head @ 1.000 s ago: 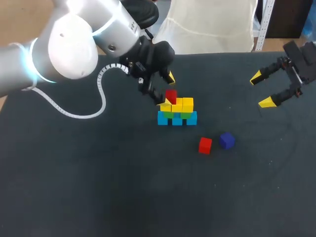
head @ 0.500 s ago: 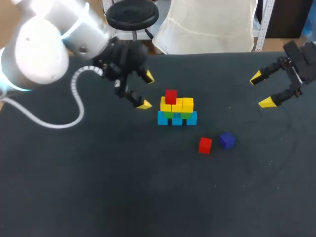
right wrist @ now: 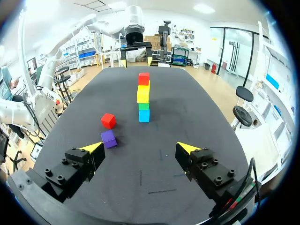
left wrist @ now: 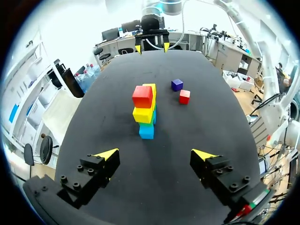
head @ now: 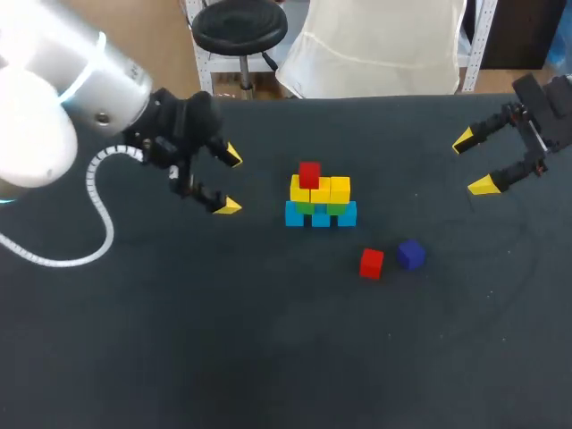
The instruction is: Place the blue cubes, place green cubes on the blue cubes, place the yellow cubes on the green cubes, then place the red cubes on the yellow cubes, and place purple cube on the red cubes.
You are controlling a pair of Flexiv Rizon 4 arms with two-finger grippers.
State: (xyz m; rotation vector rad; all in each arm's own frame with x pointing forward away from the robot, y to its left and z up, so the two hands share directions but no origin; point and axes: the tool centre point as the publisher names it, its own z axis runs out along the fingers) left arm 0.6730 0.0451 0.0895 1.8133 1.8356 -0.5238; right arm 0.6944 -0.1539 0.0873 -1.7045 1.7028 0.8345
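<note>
Currently left pincer (head: 230, 181) and right pincer (head: 474, 164) gape wide, both empty

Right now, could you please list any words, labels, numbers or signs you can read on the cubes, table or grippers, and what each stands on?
None can be read.
The stack of cubes, the loose red cube and the purple cube have plain faces.
The table shows no lettering.
The left gripper and the right gripper carry no marking that is legible.
</note>
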